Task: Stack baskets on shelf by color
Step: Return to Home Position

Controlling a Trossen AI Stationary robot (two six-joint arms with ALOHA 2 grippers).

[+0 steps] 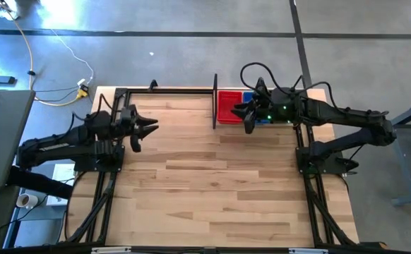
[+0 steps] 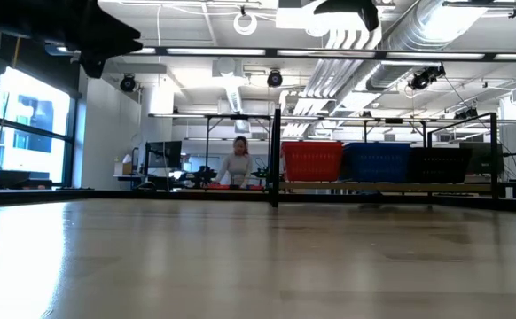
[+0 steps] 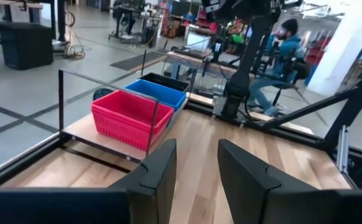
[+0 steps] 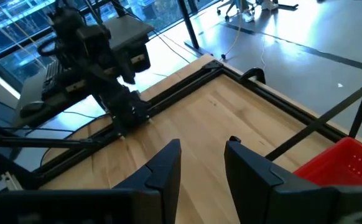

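Right pincer, released and empty, hangs over the red baskets and blue baskets on the shelf, upper centre overhead. Shelf runs left-right, black baskets rightmost. Retreat judged rightward. Left pincer, released, moves centre-left.

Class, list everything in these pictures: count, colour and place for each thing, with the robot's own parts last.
red perforated plastic baskets: one stack, red, shelf end nearer the left arm.
blue perforated plastic baskets: one stack, blue, shelf middle.
black perforated plastic baskets: one stack, black, other shelf end.
black wire shelf: one, black, far end of the table.
wooden table: one, light wood, under both arms.
people: at least two, one in a light top, one in a blue jacket, room beyond the table.
left hand: one, dark, open, over the table's left side.
right hand: one, dark, open, beside the baskets on the shelf.
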